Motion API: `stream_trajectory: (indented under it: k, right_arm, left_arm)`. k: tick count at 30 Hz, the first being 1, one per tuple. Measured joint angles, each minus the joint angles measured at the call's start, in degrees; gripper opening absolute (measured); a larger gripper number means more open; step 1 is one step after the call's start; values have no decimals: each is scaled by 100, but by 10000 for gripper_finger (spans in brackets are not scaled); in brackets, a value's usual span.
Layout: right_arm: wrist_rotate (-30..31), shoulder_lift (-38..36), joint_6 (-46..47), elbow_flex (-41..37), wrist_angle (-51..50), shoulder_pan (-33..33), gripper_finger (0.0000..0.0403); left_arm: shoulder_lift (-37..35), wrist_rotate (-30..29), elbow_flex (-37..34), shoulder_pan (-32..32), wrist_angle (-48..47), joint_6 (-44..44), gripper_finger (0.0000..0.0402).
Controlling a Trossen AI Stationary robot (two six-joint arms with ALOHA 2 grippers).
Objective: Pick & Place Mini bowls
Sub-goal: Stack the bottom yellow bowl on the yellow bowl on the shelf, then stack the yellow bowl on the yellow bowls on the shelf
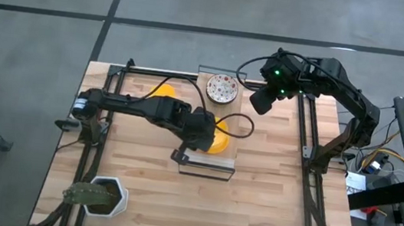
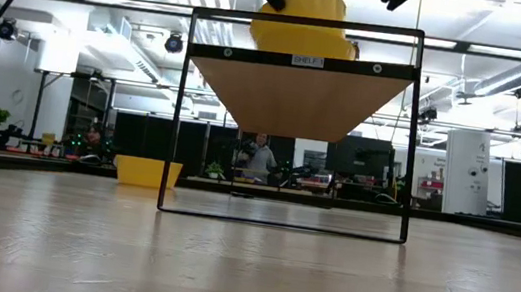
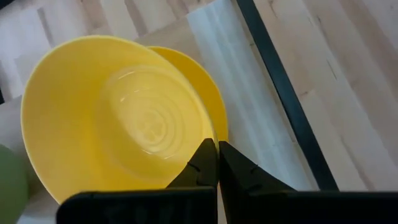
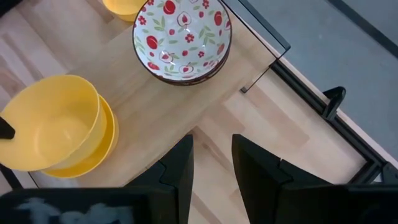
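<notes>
Counter: bare wood planks fill the foreground of the low view; the counter [image 1: 270,191] carries everything else
Shelf: a small black-framed shelf [image 1: 206,171] with a wooden board stands mid-counter; bowls sit on its top
Left arm: reaches from the left across the counter to the shelf; its left pincer [image 3: 217,163] is pinched narrow on the rim of the upper yellow bowl [image 3: 118,118]
Right arm: hangs over the counter just right of the far part of the shelf; the right pincer [image 4: 211,162] stands partly apart and holds nothing, near but not touching the patterned bowls
Plant pot: a white hexagonal pot [image 1: 110,197] with a green plant sits at the near left corner, well apart from the work
Yellow stack: the gripped bowl rests tilted in a second yellow bowl [image 3: 202,81] on the shelf board
Third yellow bowl: a third yellow bowl [image 1: 162,90] lies on the counter just left of the shelf's far end
Patterned bowls: a white bowl with red and green print [image 4: 181,34] tops a stack at the shelf's far end; how many lie under it I cannot tell
Handling: these bowls look stiff, light and glossy, probably slippery and likely to chip if dropped
Where to hold: the thin rim is the only purchase, one finger inside and one outside; nested bowls may drag each other, so a straight, slow lift seems wise
</notes>
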Motion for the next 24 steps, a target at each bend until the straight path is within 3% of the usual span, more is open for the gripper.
stream_trajectory:
  k: [9, 18, 24]
  right_arm:
    - [-1, 0, 42, 0, 7, 0, 105]
    - [-1, 0, 42, 0, 13, 0, 105]
    - [-5, 0, 42, 0, 6, 0, 105]
  left_arm:
    - [0, -109, -13, 2, -2, -122, 7]
    - [0, -153, -10, 2, 137, -246, 79]
    - [-144, -886, 208, 7, -60, -693, 93]
